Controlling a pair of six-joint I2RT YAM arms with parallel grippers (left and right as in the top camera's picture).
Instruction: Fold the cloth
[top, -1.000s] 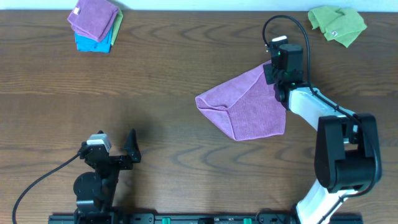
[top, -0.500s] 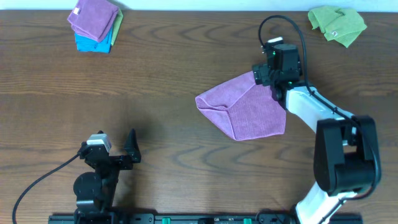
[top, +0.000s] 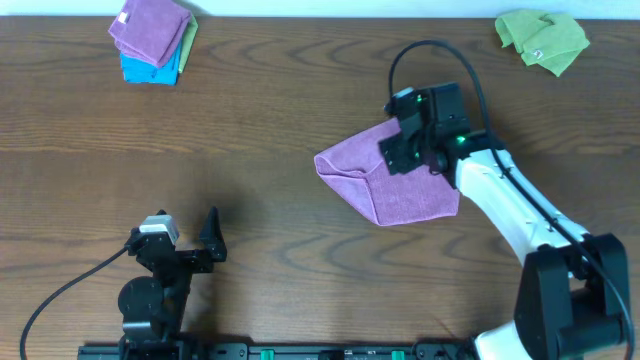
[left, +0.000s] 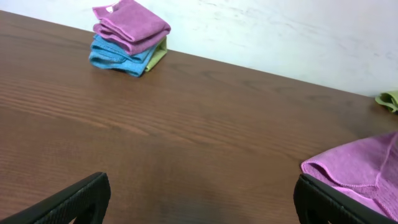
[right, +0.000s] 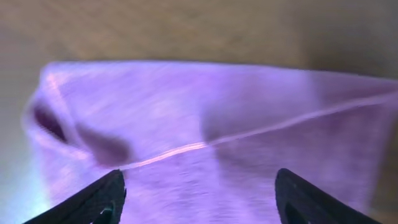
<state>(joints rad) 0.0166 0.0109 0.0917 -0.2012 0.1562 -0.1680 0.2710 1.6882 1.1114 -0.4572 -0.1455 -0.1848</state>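
Observation:
The purple cloth (top: 405, 190) lies on the table right of centre, partly folded, with a bunched fold along its left edge. My right gripper (top: 398, 150) hovers over the cloth's upper part with its jaws open and nothing between them. In the right wrist view the cloth (right: 205, 106) fills the frame, blurred, a hem line running across it, and the right gripper (right: 199, 196) stands spread above it. My left gripper (top: 188, 245) rests open at the near left, away from the cloth. The left wrist view shows the left gripper (left: 202, 199) over bare wood, the cloth (left: 364, 168) at right.
A stack of folded cloths, purple on blue and green (top: 152, 40), sits at the far left corner, also seen in the left wrist view (left: 129, 37). A crumpled green cloth (top: 543, 38) lies at the far right corner. The table's back edge runs just behind both.
My right gripper let go of the cloth's far right corner, opened, and moved left and toward the near side over the cloth. The corner now lies flat. The left arm has not moved.

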